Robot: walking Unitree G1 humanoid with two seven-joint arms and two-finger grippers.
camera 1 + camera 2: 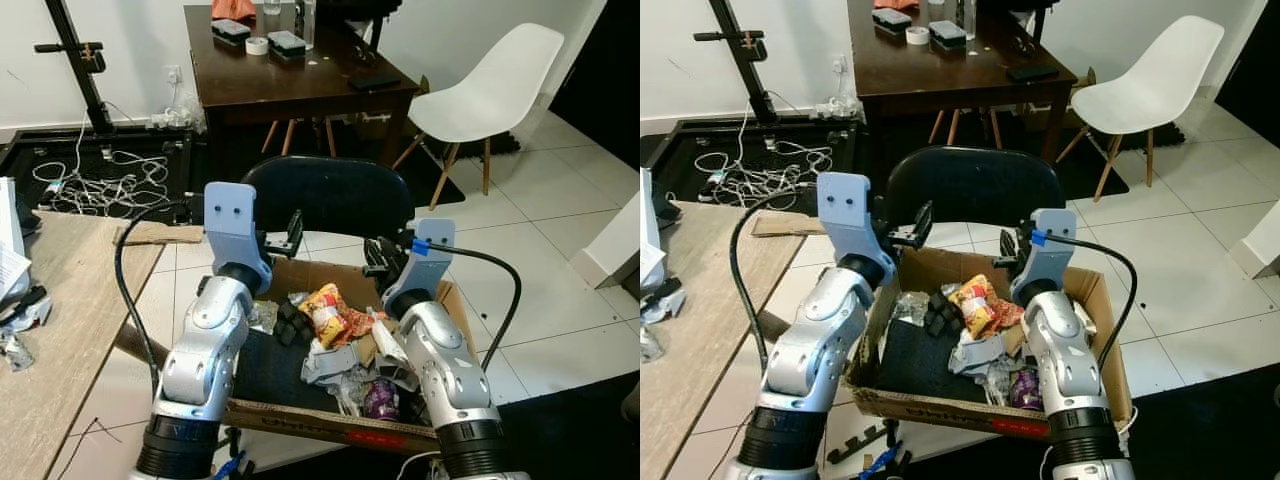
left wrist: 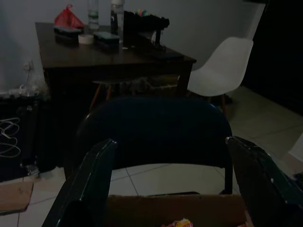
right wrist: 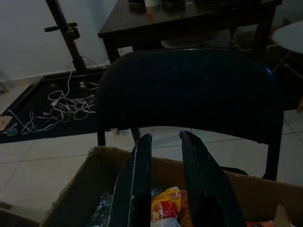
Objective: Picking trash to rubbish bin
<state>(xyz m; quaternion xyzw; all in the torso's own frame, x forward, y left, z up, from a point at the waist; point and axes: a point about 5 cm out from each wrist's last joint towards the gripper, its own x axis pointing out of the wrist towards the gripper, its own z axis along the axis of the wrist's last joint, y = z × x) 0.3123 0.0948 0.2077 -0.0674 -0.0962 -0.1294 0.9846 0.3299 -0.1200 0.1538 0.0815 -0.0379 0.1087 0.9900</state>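
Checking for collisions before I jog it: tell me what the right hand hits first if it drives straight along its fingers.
Most likely the black chair backrest. The right hand points over the cardboard box's far wall straight at it, though depth is hard to judge, so a slightly lower line could catch that wall first.

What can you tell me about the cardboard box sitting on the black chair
The cardboard box is brown, open-topped and shallow, with red print on its worn front edge. It rests on the seat of the black chair, its far wall near the backrest. Inside lies mixed trash, including a yellow and red snack wrapper, crumpled plastic and dark pieces. Both arms reach over it.
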